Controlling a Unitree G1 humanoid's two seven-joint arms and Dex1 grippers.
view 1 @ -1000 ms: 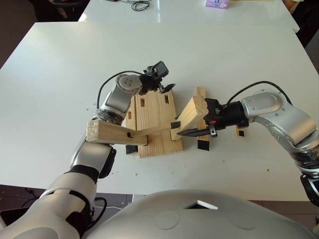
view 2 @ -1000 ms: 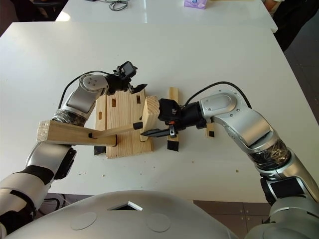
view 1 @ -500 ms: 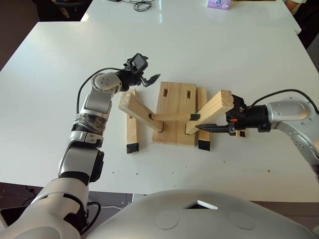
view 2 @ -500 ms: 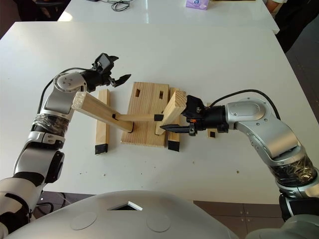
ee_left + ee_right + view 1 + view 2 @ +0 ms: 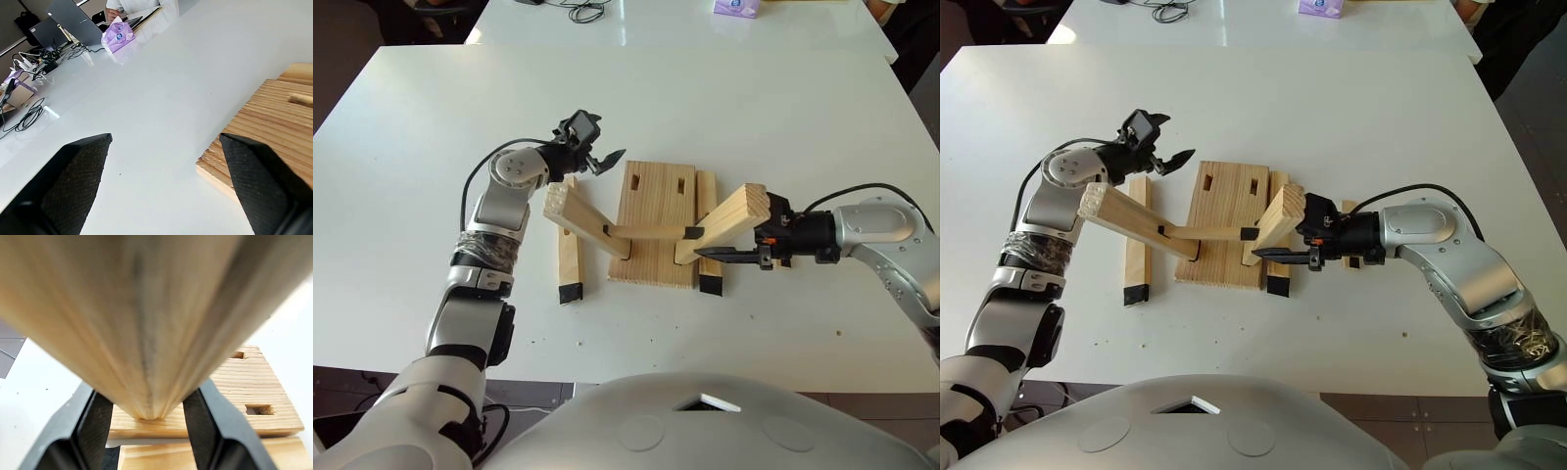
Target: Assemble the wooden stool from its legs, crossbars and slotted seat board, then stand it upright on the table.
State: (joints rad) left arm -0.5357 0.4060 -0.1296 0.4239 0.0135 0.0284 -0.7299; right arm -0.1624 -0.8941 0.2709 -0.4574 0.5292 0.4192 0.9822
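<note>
**A:** What did the head camera show?

**B:** A flat, pale wooden slotted seat board (image 5: 658,201) lay on the white table (image 5: 803,117). Over it leaned a frame of two thick, pale square wooden posts joined by a thin wooden crossbar (image 5: 648,232). The left-hand leg (image 5: 582,220) and the right-hand leg (image 5: 729,217) tilted outward, with their lower ends down at the board.

**A:** And the claws?

**B:** The right gripper (image 5: 729,253) was clenched on the right-hand leg. The left gripper (image 5: 605,159) hung released above the table, just off the board's far left corner, grasping nothing.

**A:** Any other parts?

**B:** A loose leg (image 5: 570,250) of pale wood with a black foot lay flat just left of the board. A second loose leg (image 5: 707,191) of the same kind lay along its right edge.

**A:** The left wrist camera?

**B:** Its black fingers (image 5: 78,176) stood wide apart with bare table between them. A corner of the seat board (image 5: 264,127) lay near one finger. Far behind sat a purple tissue pack (image 5: 117,36) and a grey laptop (image 5: 73,19).

**A:** The right wrist camera?

**B:** Both black fingers (image 5: 93,426) pressed against opposite faces of the right-hand leg (image 5: 146,308). The board and its rectangular slots (image 5: 257,409) lay beyond.
</note>
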